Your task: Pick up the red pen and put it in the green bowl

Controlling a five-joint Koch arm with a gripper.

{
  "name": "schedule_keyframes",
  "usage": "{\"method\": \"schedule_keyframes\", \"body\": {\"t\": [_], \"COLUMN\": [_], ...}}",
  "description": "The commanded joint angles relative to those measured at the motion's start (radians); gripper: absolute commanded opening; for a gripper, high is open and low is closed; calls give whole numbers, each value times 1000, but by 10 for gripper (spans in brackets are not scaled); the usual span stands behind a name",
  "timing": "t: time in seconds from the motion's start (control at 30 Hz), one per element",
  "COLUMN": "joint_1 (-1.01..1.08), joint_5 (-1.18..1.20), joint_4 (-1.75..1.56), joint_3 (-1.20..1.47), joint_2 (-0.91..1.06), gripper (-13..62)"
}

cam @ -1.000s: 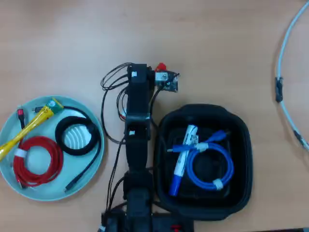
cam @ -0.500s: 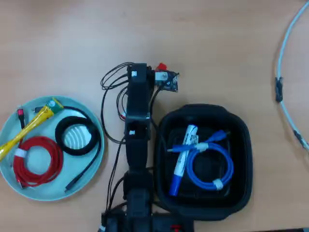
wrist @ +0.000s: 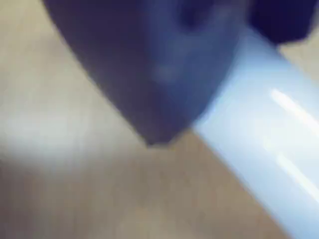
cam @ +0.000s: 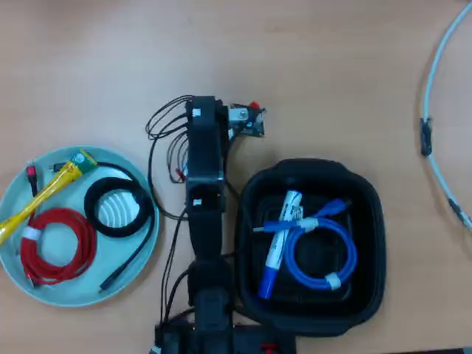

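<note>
In the overhead view only the red ends of the red pen [cam: 254, 106] poke out, one on each side of the arm, the right one above the black tray. The wrist view, very blurred, shows the red pen's white barrel [wrist: 269, 134] running diagonally between a dark finger [wrist: 149, 74] and a second dark shape at the top right. My gripper [cam: 240, 114] [wrist: 219, 84] sits shut on that barrel, close above the wooden table. The green bowl [cam: 74, 293] lies at the left, well apart from the gripper.
The green bowl holds a yellow tool [cam: 44, 193], a red cable coil [cam: 55, 247] and a black cable coil [cam: 118, 206]. A black tray [cam: 369, 221] at the right holds a blue-capped marker [cam: 276, 247] and a blue cable [cam: 324, 254]. A white cable [cam: 435, 110] curves along the right edge.
The arm's head has swung slightly to the left in the overhead view, and the red pen has turned a little.
</note>
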Motion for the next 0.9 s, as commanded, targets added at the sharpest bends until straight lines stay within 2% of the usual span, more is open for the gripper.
{"method": "schedule_keyframes", "body": {"t": [0.0,0.23,0.6,0.87], "joint_1": [-35,-121,-344,-594], "joint_5": [150,669,830,976], "joint_4": [97,109,118,110], "joint_3": [-41,-38,-43,-37], "joint_2": [43,270,592,635], "gripper": [-69,-69,-69,-69]}}
